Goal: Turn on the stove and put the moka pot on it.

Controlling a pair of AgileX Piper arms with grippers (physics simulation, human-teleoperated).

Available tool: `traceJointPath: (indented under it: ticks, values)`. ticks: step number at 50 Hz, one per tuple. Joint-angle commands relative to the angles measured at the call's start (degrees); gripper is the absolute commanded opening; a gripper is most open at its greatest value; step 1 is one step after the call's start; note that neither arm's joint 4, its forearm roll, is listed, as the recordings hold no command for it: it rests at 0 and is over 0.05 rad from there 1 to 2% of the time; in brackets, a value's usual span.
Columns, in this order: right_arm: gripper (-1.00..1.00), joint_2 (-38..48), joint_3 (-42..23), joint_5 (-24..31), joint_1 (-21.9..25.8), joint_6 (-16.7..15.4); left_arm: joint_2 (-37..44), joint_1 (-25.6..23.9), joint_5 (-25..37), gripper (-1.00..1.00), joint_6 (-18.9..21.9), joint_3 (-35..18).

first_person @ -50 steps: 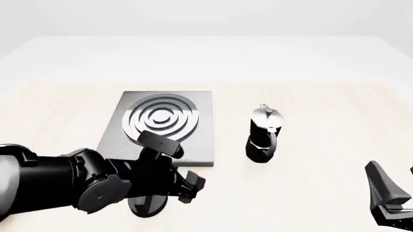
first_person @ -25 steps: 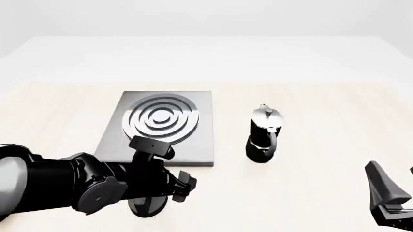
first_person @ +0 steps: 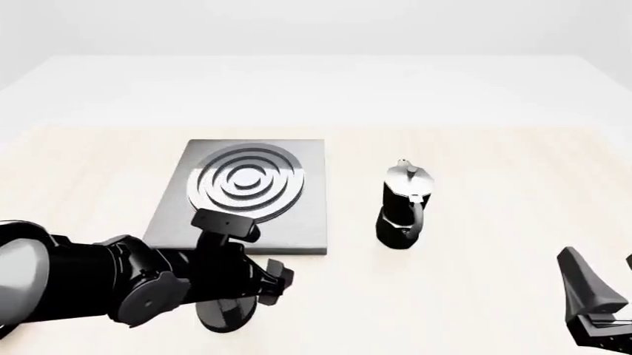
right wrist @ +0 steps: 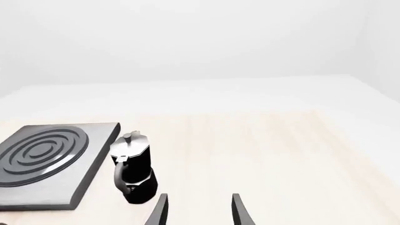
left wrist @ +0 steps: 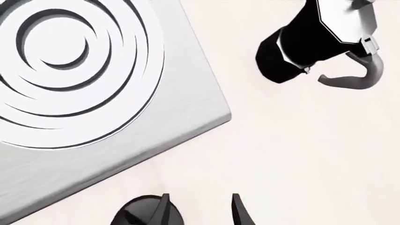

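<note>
The stove is a flat grey plate (first_person: 296,222) with a round burner (first_person: 247,181) of silver rings, left of centre. Its black oval knob (first_person: 225,314) sits apart near the front, mostly under my left arm. The moka pot (first_person: 403,203) stands upright on the table, right of the stove. In the left wrist view my left gripper (left wrist: 201,212) is open and empty, with the knob (left wrist: 140,214) beside one finger, and the stove (left wrist: 181,93) and pot (left wrist: 312,42) beyond. My right gripper (right wrist: 198,211) is open and empty, short of the pot (right wrist: 132,168).
The light wooden table (first_person: 493,163) runs to a white far edge. My left arm (first_person: 109,285) lies across the front left. My right gripper (first_person: 604,296) sits at the front right corner. The stove (right wrist: 44,159) also shows in the right wrist view.
My left gripper has drawn back to the left and slightly toward the near side, above the knob. The right arm, pot and stove have not moved.
</note>
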Motion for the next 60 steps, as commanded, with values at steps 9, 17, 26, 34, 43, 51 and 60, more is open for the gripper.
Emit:
traceJointPath:
  ticks: [9,17,26,34,43,51,60]
  values:
    - [1.00,0.0,0.0,0.2,0.1,0.0,2.0,2.0,-1.1,1.00,0.7,1.6]
    - [1.00,0.0,0.0,0.2,0.2,0.1,1.6,2.6,-0.9,1.00,1.2,1.7]
    - [1.00,0.0,0.0,0.2,0.2,0.1,0.9,3.1,-0.6,1.00,1.7,1.8]
    - [1.00,0.0,0.0,0.0,0.3,0.1,-2.5,4.1,1.6,1.00,2.3,1.2]
    - [1.00,0.1,0.0,-0.7,0.5,-0.2,-16.1,7.7,9.2,1.00,6.5,-0.8]
    - [1.00,0.3,0.0,-1.4,0.9,-0.8,-25.0,8.9,15.2,1.00,7.3,-3.4]
    - [1.00,0.3,0.0,-1.9,1.2,-1.4,-35.6,12.1,19.7,1.00,9.6,-4.5]
